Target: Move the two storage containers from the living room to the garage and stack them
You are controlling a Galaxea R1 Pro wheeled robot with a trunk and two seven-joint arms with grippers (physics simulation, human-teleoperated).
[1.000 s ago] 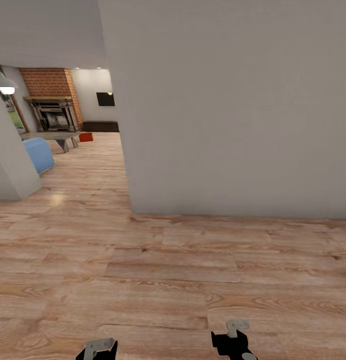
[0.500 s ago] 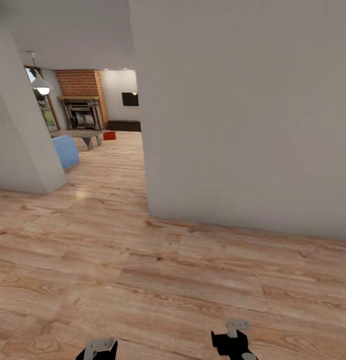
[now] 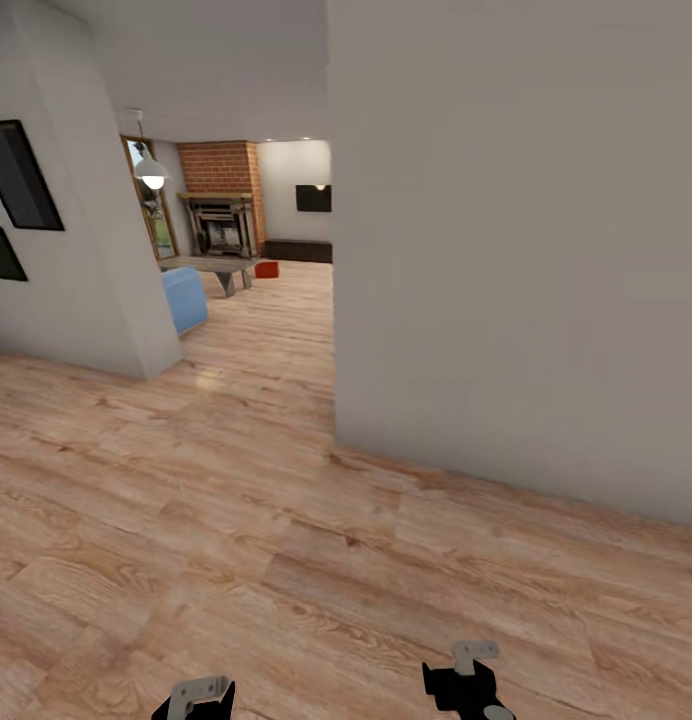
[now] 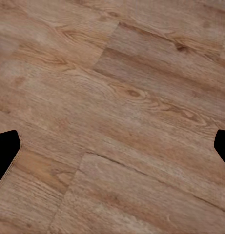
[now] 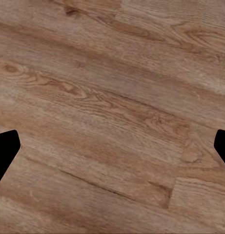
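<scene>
light wood plank floor (image 3: 286, 560) across the lower frame. grey wall (image 3: 516, 230) fills the right and centre; second wall (image 3: 76, 270) at left bearing two dark frames (image 3: 16, 175). upper left, through the gap: brick fireplace (image 3: 221, 185), pendant lamp (image 3: 151, 178), wall tv (image 3: 314, 198), blue sofa (image 3: 185, 298), low table (image 3: 211, 268). one red-orange container (image 3: 267, 269) on the planks just right of the table, far off. left gripper (image 4: 112, 148) and right gripper (image 5: 112, 146): fingers wide apart, nothing between, planks beneath.

A red bin (image 3: 267, 269) (probably a container) sits beside the fireplace (image 3: 222, 223).
</scene>
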